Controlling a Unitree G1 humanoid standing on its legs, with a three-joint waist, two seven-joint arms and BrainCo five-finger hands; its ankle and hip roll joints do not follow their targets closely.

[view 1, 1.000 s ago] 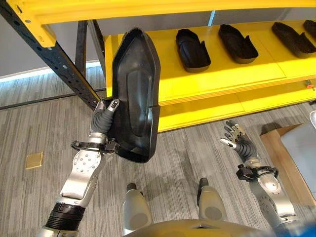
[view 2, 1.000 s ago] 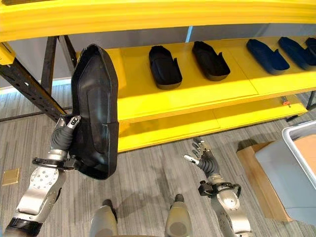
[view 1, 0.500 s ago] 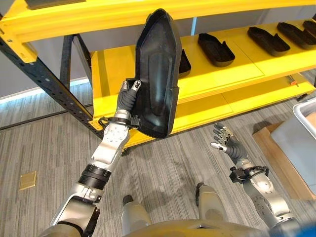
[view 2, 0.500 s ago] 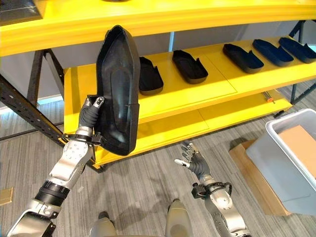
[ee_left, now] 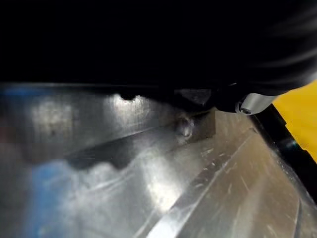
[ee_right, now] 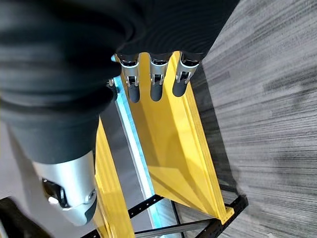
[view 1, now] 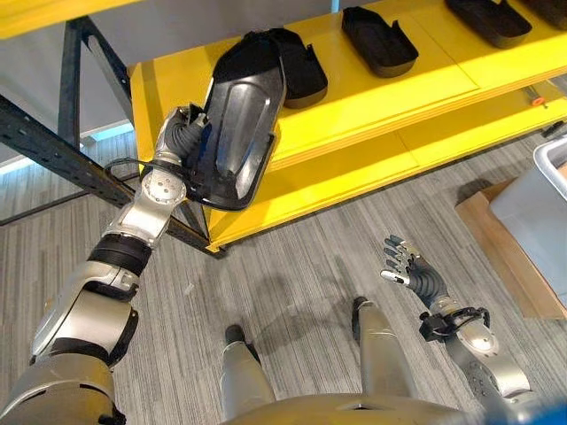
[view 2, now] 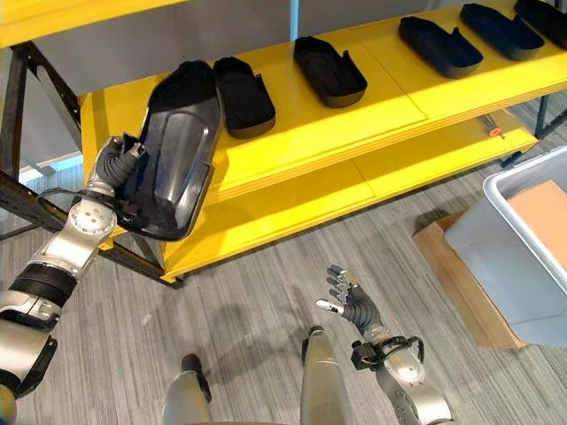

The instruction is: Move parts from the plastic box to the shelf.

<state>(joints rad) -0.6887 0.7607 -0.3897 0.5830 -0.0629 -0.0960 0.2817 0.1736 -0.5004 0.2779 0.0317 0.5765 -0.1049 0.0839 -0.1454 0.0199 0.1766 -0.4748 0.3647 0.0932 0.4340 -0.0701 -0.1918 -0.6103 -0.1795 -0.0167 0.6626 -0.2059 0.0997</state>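
Upper left of the frame: the left hand point(view 1: 183, 142) grips a long black part point(view 1: 237, 133) by its left edge, fingers apparently curled round it. Its long axis tilts, narrow end over the yellow shelf point(view 1: 399, 97). Lower right, the right hand point(view 1: 409, 274) hangs relaxed, holding nothing.

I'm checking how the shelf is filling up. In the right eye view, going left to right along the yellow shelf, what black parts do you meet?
The black part held in the left hand at the shelf's left end → second black part → third black part → fourth black part → fifth black part → sixth black part, all but the held one on the yellow shelf.
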